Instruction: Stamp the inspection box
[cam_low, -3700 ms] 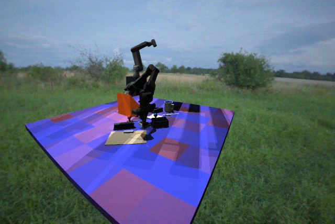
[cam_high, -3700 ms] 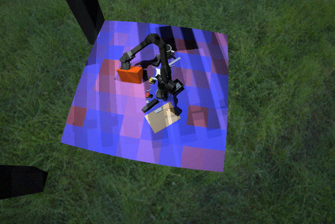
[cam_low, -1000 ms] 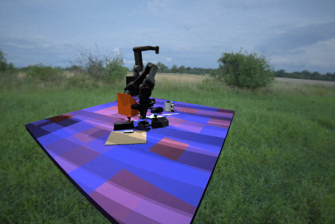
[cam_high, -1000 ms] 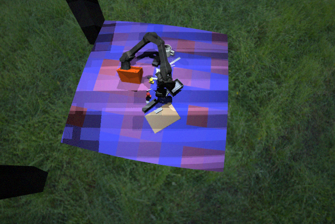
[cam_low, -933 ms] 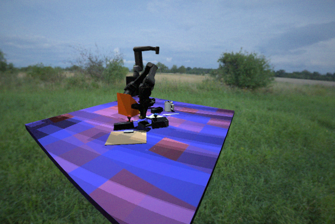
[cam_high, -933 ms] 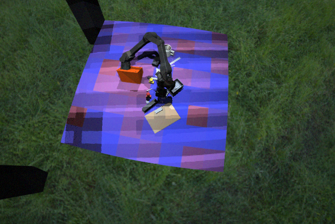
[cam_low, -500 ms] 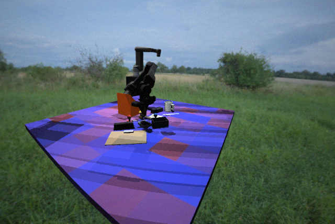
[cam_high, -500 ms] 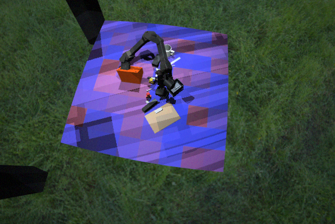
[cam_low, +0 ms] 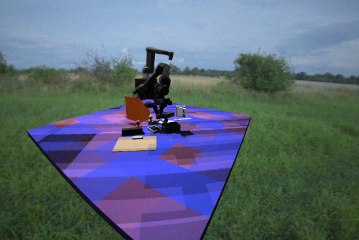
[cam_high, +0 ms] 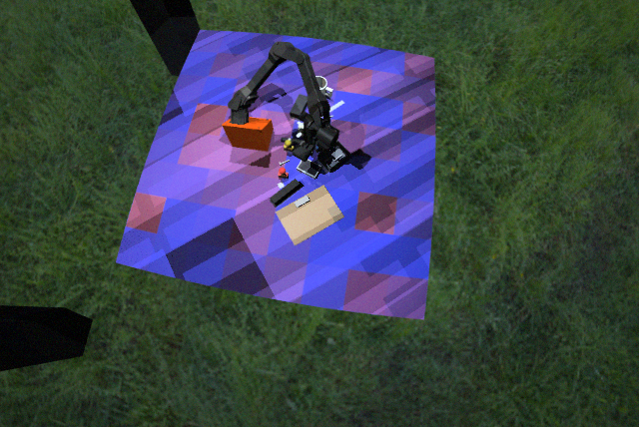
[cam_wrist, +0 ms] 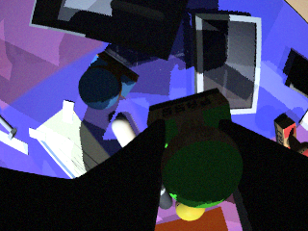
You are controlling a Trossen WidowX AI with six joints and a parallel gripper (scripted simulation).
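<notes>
End effector [cam_high: 299, 148] [cam_low: 158, 113] [cam_wrist: 192, 129]: partly open, closed firmly on green-topped PASS stamp [cam_wrist: 202, 166]. Stamp beside framed ink pad [cam_high: 309, 169] [cam_low: 153, 129] [cam_wrist: 241, 82]; inking of underside could not be told. Pale card [cam_high: 300, 125] [cam_low: 171, 121] [cam_wrist: 72, 146] lay apart, beyond blue-knobbed stamp [cam_wrist: 99, 87]. Likely step: transfer to card. Good practice: high carry, face squared to box, one straight press, straight lift; sliding risked smear.

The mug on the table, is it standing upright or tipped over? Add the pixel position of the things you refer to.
Upright: the mug [cam_high: 325, 83] [cam_low: 179, 111] has its rim on top and its handle at the side.
</notes>
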